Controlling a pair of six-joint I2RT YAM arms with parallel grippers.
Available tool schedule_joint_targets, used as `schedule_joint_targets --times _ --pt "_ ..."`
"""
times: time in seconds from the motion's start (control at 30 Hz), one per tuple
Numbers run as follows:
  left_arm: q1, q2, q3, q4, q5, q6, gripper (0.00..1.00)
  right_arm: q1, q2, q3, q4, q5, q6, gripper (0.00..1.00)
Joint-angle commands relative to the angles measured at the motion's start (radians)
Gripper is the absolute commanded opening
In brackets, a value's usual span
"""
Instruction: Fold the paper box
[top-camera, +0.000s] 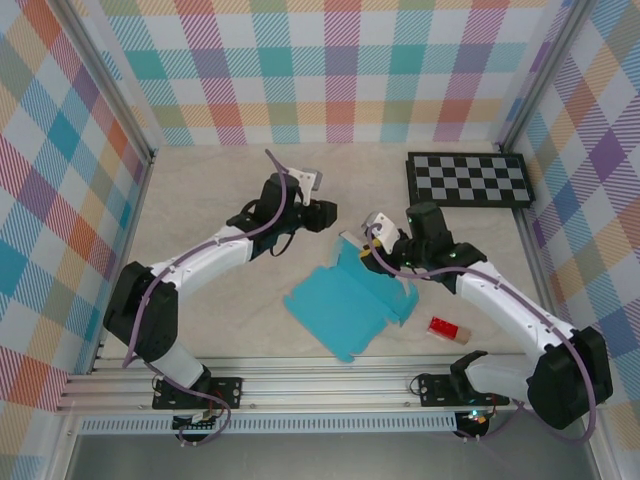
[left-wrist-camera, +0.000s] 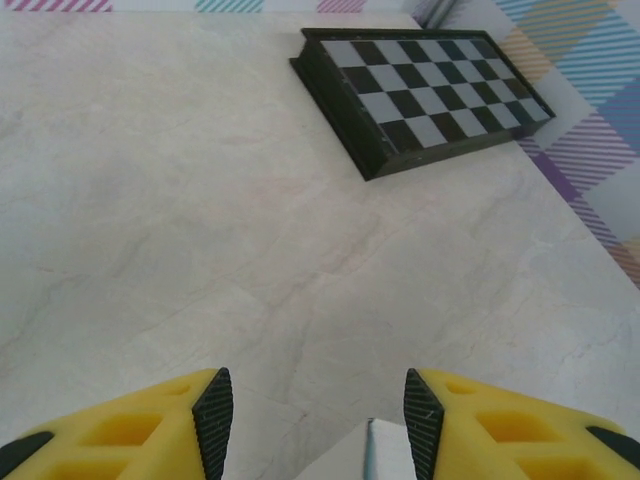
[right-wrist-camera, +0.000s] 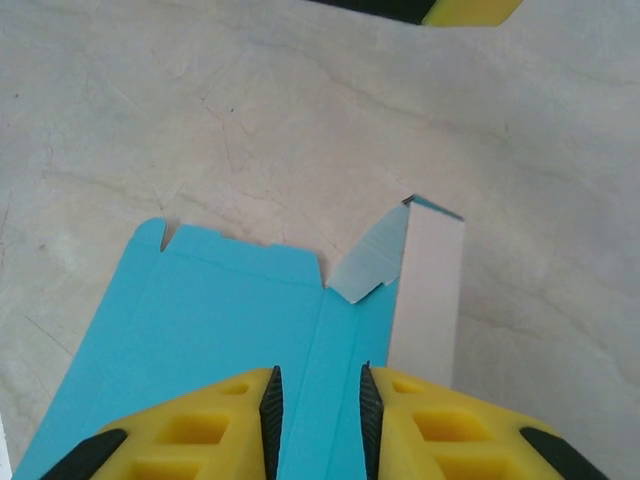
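The paper box (top-camera: 345, 305) lies teal face up on the tabletop (top-camera: 220, 190), between the arms. Right hand (right-wrist-camera: 317, 400) is narrowly parted astride a crease (right-wrist-camera: 322, 330) and grips nothing. Left hand (left-wrist-camera: 318, 415) is half open and empty. Hold the panel flat and fold the raised white flap (right-wrist-camera: 428, 290) squarely along its score.

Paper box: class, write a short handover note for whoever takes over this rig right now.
Left gripper: open, empty; a white card corner pokes up between its fingers.
Right gripper: jaws narrowly apart astride a teal strip of the paper box; grip unclear.
Box: mid-table, mostly flat, teal up.
Done: one side flap raised, white face showing.
To do: nearly all folds and tabs.
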Motion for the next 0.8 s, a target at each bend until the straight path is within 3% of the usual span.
schedule_joint_targets --times 0.0,0.13,0.2,0.33,0.47,0.57,0.77 --pt "0.000 -0.009 0.063 -0.105 0.124 0.251 0.53 -0.005 -0.064 0.079 -0.095 0.050 -0.006 0.32" --pt "0.000 -0.040 0.082 -0.148 0.299 0.647 0.55 -0.030 -0.158 0.106 -0.136 0.139 0.025 0.40" --pt "0.003 -0.027 0.106 -0.194 0.288 0.734 0.56 -0.038 -0.192 0.113 -0.168 0.188 0.049 0.40" --pt "0.020 0.029 0.085 -0.225 0.245 0.514 0.54 -0.038 -0.262 0.089 -0.210 0.266 0.103 0.40" --pt "-0.008 -0.010 -0.223 0.128 0.222 0.333 0.56 -0.039 -0.338 0.031 -0.189 0.271 0.131 0.41" --pt "-0.021 0.002 -0.324 0.294 0.142 0.276 0.56 -0.038 -0.348 0.014 -0.188 0.237 0.144 0.41" --pt "-0.024 0.086 -0.335 0.385 0.099 0.274 0.54 -0.039 -0.352 -0.021 -0.163 0.204 0.164 0.41"
